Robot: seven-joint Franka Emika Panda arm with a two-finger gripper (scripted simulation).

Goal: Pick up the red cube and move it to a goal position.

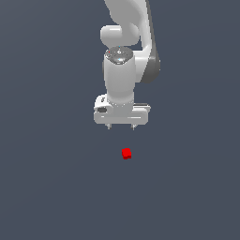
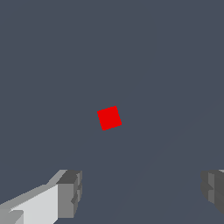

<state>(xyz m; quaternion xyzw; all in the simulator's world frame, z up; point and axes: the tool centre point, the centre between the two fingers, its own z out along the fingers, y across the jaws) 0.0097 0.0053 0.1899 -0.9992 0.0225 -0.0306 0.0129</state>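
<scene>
I've got one end effector [image 1: 121, 126] hanging above the bench [image 1: 42, 187], fingers spread wide apart and holding nothing; in the wrist view both fingertips [image 2: 70, 192] show at the frame's edges with plain grey bench between them. One red cube [image 1: 126, 153] sits on the bench, not touched, well clear of the fingers. In the exterior view it lies below the end effector and a touch toward that view's right, so I judge it isn't quite centred under the gap yet. In the wrist view the red cube [image 2: 109, 118] is offset from the line between the fingertips and turned a bit against the finger line. It's a cube, so no long axis to align. Count: one arm, one cube, no goal marker visible. Next I'd shift over it and then descend.
</scene>
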